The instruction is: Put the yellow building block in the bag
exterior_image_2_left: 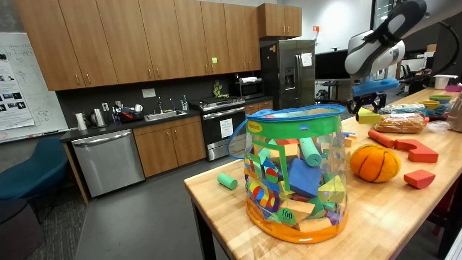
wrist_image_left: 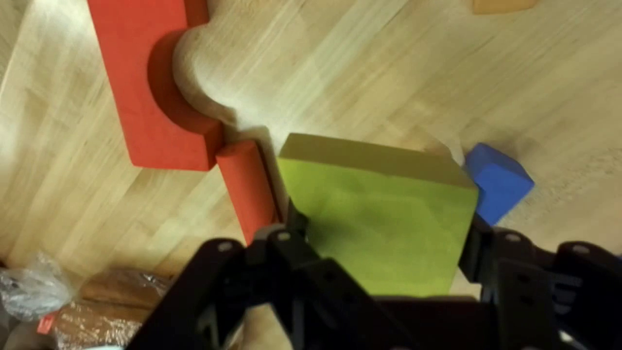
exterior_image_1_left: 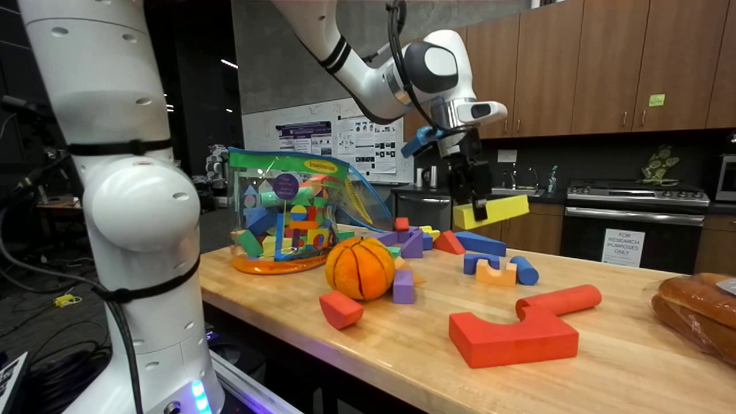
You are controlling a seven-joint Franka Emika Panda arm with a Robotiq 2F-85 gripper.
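The yellow building block (exterior_image_1_left: 509, 208) is a long, flat yellow piece; I see no step on it from here. It also shows in an exterior view (exterior_image_2_left: 369, 117) and fills the middle of the wrist view (wrist_image_left: 388, 194). My gripper (exterior_image_1_left: 479, 211) is shut on it, with one finger at each side, and holds it in the air above the table. The see-through bag (exterior_image_2_left: 279, 127) with green and blue edging stands upright on the table, full of coloured blocks. Its lid flap hangs open to one side. In an exterior view the bag (exterior_image_1_left: 264, 160) stands behind the ball, apart from the gripper.
An orange ball (exterior_image_1_left: 361, 269) sits beside the bag. A red arch block (exterior_image_1_left: 512, 339) and red cylinder (exterior_image_1_left: 566, 299) lie nearby. Blue blocks (exterior_image_1_left: 480, 244) and a purple block (exterior_image_1_left: 403, 286) are scattered about. Wrapped bread (exterior_image_1_left: 698, 310) and a green cylinder (exterior_image_2_left: 227, 181) are near the edges.
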